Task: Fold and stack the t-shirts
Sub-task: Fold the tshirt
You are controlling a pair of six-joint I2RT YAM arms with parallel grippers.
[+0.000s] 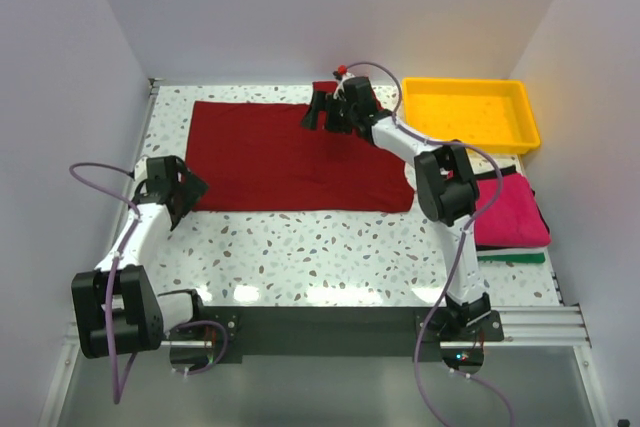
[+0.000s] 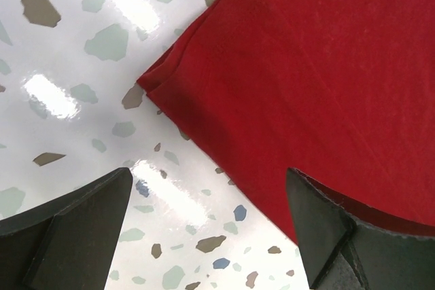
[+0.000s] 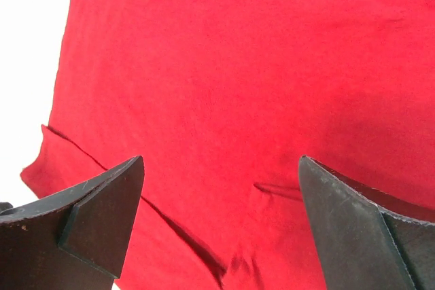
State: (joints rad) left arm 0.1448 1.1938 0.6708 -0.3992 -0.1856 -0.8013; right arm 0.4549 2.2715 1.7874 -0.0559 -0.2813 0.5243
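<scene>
The maroon t-shirt (image 1: 290, 157) lies spread flat across the back middle of the table. My left gripper (image 1: 186, 187) is open and empty at the shirt's near left corner. In the left wrist view (image 2: 207, 191) that folded corner (image 2: 160, 86) lies just ahead of the jaws, and the right finger (image 2: 340, 229) is over the cloth. My right gripper (image 1: 325, 112) is open and empty above the shirt's far edge. In the right wrist view (image 3: 221, 171) red cloth (image 3: 231, 73) fills the frame. A magenta-pink shirt (image 1: 512, 212) lies folded at the right on a black one (image 1: 500, 175) and a green one (image 1: 512, 258).
A yellow plastic tray (image 1: 530, 132) stands at the back right, behind the folded stack. Speckled tabletop (image 1: 320, 252) shows in front of the maroon shirt. White walls close in the left, back and right sides.
</scene>
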